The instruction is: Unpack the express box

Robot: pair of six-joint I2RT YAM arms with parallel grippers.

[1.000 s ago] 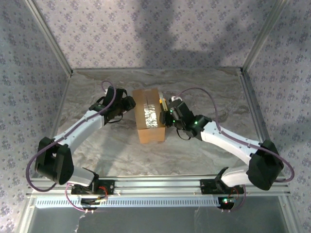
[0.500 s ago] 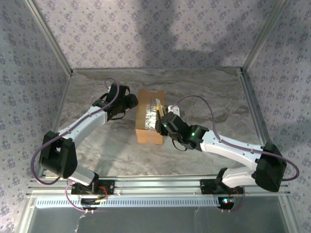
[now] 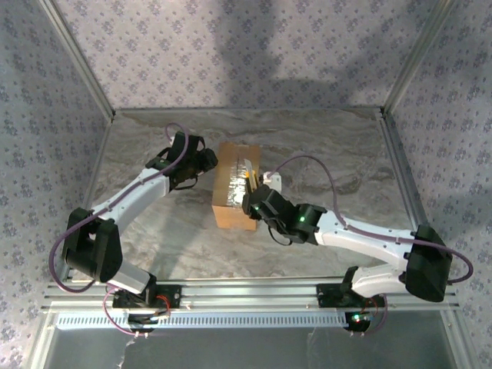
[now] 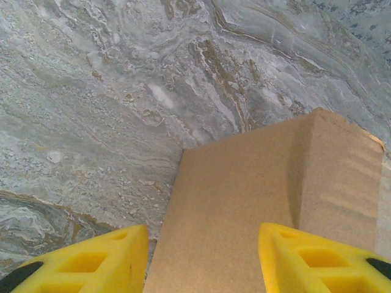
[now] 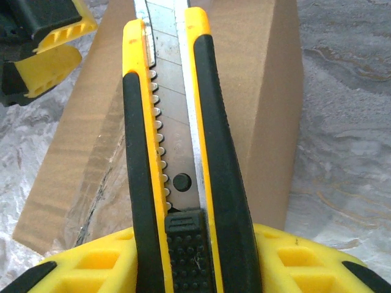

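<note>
The right claw (image 3: 256,194), clamped on the yellow-and-black snap-off utility knife (image 5: 177,152), has drawn back toward its own base along the taped top of the small brown cardboard express box (image 3: 231,211). The carton's near end is now a little closer behind that claw. The carton itself has twisted, its far end swinging toward the right claw and its near end away. The left claw (image 3: 206,160) has barely moved, still beside the carton's far left side.

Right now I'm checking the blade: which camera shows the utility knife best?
Right wrist: the utility knife runs up mid-frame, blade segments clear. Top external shows a small yellow sliver over the express box; left wrist faces cardboard.
</note>
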